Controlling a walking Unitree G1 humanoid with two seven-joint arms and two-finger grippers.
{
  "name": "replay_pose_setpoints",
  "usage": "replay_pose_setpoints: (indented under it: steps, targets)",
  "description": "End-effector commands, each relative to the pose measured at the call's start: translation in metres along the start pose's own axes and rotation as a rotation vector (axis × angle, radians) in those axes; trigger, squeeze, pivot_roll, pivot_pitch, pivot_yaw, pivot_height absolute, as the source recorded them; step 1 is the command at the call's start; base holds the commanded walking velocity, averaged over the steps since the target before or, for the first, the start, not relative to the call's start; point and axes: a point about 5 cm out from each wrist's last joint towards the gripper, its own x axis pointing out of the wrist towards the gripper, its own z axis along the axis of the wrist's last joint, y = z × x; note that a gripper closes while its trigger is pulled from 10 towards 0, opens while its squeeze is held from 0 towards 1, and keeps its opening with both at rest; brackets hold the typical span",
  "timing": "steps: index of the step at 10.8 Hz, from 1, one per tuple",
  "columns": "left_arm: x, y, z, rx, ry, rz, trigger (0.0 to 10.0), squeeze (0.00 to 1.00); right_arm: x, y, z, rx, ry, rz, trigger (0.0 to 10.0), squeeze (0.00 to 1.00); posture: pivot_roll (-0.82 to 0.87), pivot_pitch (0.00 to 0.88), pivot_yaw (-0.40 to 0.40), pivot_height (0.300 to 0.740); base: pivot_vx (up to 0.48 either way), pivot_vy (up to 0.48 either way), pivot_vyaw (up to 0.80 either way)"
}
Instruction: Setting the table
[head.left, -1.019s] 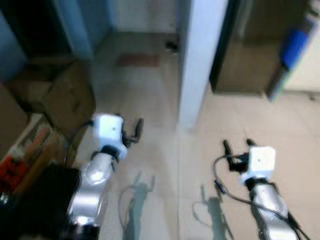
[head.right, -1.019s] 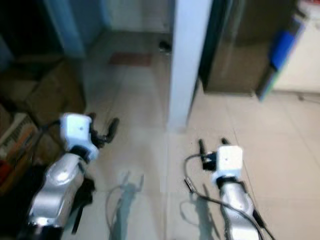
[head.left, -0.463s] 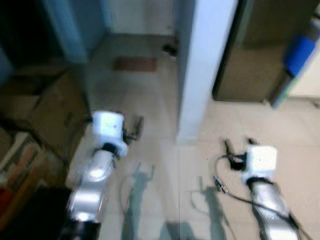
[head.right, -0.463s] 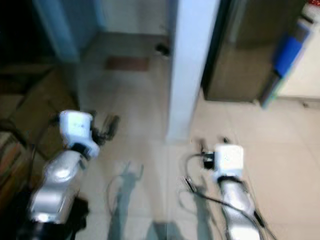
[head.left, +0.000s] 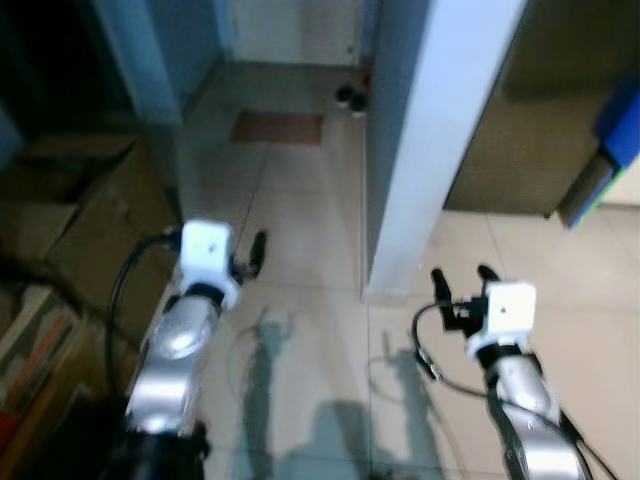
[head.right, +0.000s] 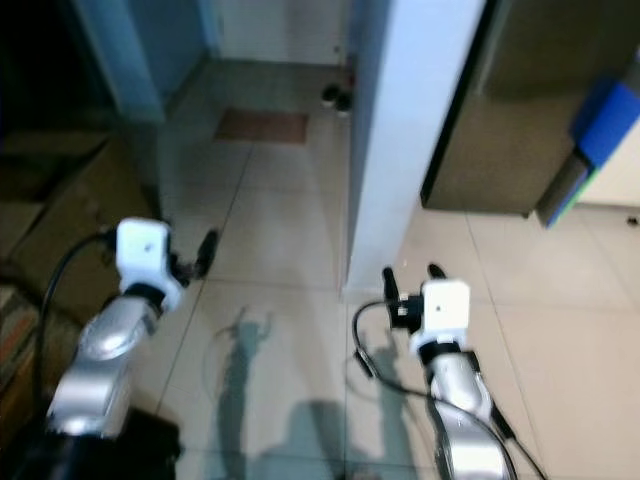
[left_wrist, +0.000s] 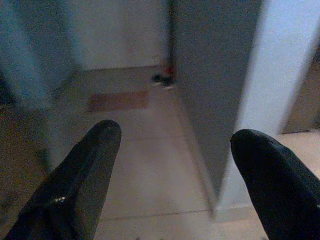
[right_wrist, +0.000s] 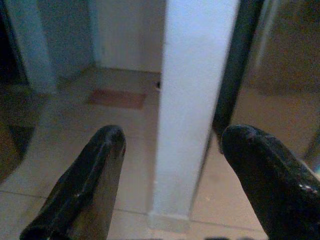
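Your left gripper (left_wrist: 170, 185) and right gripper (right_wrist: 175, 185) hover spread, empty, above tiled floor (head.left: 300, 330); white pillar (head.left: 420, 150) ahead; possibly shoes (head.left: 352, 97) beyond.

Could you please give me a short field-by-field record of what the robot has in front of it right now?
setting: tiled floor, indoor passage
ahead: white pillar
far floor: brown mat, dark shoes
robot's left: cardboard boxes
robot's right: brown cabinet, blue item
left gripper: open, holding nothing
right gripper: open, holding nothing
tableware: none seen
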Motion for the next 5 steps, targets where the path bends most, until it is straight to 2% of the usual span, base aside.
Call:
replay_pose_setpoints:
  steps: [1, 2, 3, 4, 5]
  targets:
    - [-0.0005, 0.0047, -0.0024, 0.016, 0.016, 0.003, 10.0, 0.00, 0.0046, 0.0000, 0.0034, -0.014, -0.009, -0.017, 10.0, 0.00, 0.01, 0.015, 0.013, 0.740, 0.000, 0.000, 0.00]
    - [0.0003, 0.0040, -0.0021, 0.016, 0.015, -0.006, 10.0, 0.00, 0.0062, 0.0016, 0.0034, -0.034, -0.005, -0.011, 10.0, 0.00, 0.01, 0.013, 0.012, 0.740, 0.000, 0.000, 0.00]
    - [-0.0012, 0.0030, -0.0033, 0.017, 0.018, -0.013, 10.0, 0.00, 0.0060, 0.0077, -0.0011, -0.029, 0.032, 0.032, 10.0, 0.00, 0.01, 0.011, 0.011, 0.740, 0.000, 0.000, -0.78]
    - [-0.0020, 0.0026, -0.0032, 0.023, 0.015, -0.016, 10.0, 0.00, 0.0053, 0.0072, -0.0019, 0.001, 0.037, 0.024, 10.0, 0.00, 0.02, 0.017, 0.007, 0.740, 0.000, 0.000, -0.77]
    - [-0.0043, 0.0009, -0.0015, 0.033, -0.003, -0.027, 10.0, 0.00, 0.0027, 0.0069, -0.0013, -0.013, 0.032, 0.036, 10.0, 0.00, 0.02, 0.035, -0.002, 0.740, 0.000, 0.000, -0.74]
